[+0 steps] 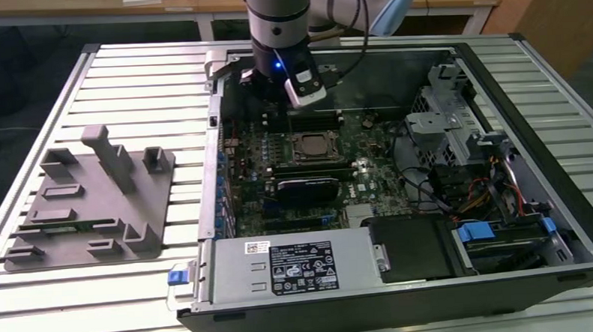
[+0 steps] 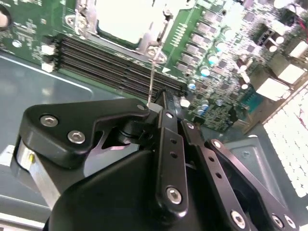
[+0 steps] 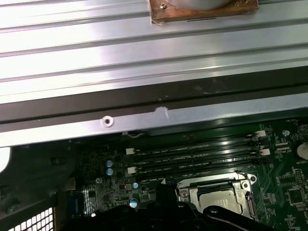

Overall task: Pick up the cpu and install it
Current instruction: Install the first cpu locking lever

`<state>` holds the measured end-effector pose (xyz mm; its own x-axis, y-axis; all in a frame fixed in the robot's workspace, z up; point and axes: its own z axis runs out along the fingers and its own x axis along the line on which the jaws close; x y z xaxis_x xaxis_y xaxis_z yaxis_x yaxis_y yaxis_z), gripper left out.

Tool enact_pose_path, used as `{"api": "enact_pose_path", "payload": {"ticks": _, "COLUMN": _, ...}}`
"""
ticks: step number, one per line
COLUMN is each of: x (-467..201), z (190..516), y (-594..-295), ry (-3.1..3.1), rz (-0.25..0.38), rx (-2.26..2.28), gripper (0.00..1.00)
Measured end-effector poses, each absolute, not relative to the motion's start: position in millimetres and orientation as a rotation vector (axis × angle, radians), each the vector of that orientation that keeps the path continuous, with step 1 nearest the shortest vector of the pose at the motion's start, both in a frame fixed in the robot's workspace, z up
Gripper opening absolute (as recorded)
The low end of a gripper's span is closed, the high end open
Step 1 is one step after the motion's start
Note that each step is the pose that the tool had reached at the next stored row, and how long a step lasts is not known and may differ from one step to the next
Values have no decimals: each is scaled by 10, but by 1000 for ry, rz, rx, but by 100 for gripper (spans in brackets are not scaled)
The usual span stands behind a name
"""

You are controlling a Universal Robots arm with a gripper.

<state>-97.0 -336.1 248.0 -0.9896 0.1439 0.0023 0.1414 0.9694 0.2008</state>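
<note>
The cpu [image 1: 310, 144] lies flat in the silver-framed socket [image 3: 246, 186] on the motherboard of the open computer case. Its silvery-grey top [image 3: 219, 202] shows in the first wrist view and as a bright square [image 2: 122, 19] in the second wrist view. My gripper [image 2: 161, 102] hangs just behind the socket, over the memory slots [image 2: 110, 62], with its fingers shut together. A thin wire socket lever [image 2: 151, 77] runs from the socket's corner up to the fingertips; I cannot tell whether it is clamped. In the exterior view the gripper [image 1: 272, 99] is low inside the case.
A black heatsink block [image 1: 308, 186] sits in front of the socket. The power supply [image 1: 291, 264] fills the case's near side, with a drive cage [image 1: 455, 121] and cables [image 1: 458, 193] to the exterior view's right. A grey fixture tray [image 1: 88, 197] lies on the slatted table.
</note>
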Motion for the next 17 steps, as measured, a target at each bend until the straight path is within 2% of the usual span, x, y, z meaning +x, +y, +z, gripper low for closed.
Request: {"api": "enact_pose_path", "payload": {"ticks": 17, "x": -699, "z": 2472, "y": -3360, "ry": 3104, "rz": 314, "rx": 226, "gripper": 11}}
